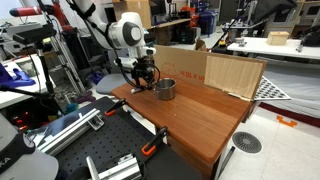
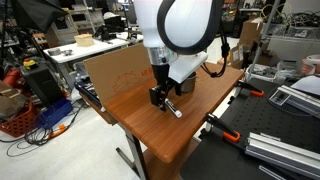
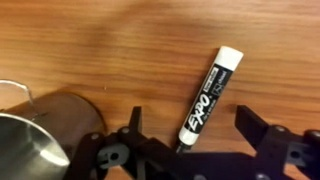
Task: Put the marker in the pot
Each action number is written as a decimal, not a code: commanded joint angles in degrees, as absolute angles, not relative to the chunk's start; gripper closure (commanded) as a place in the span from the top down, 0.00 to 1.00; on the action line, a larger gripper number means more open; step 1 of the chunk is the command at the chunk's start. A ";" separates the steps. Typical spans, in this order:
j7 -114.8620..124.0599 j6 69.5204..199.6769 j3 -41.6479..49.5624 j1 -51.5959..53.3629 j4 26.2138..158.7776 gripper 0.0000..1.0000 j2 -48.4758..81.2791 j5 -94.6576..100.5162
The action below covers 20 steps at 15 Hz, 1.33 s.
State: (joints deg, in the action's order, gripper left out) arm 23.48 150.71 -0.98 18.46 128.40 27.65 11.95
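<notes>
In the wrist view the pot [image 3: 45, 135] is cut off by the left and bottom edges, so only part of its wall and rim shows. The marker's [image 3: 211, 92] near end is hidden behind the gripper [image 3: 189, 118], whose body runs off the bottom edge. In an exterior view the marker is too small to tell under the gripper [image 1: 146, 80].

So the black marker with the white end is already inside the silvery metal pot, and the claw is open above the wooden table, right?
No. The wrist view shows the black marker with the white end lying on the brown wooden table beside the small round silvery metal pot, not inside it. The claw is open above the table.
</notes>
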 commanded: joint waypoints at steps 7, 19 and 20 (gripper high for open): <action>22.73 152.19 -0.20 18.97 126.42 0.43 30.00 12.08; 19.63 150.44 -1.70 17.57 126.83 0.06 28.32 10.22; 18.71 149.96 -2.58 17.11 126.88 0.06 27.92 9.38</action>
State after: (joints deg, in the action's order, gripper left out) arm 21.70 150.62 -0.55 18.33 126.91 28.54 11.66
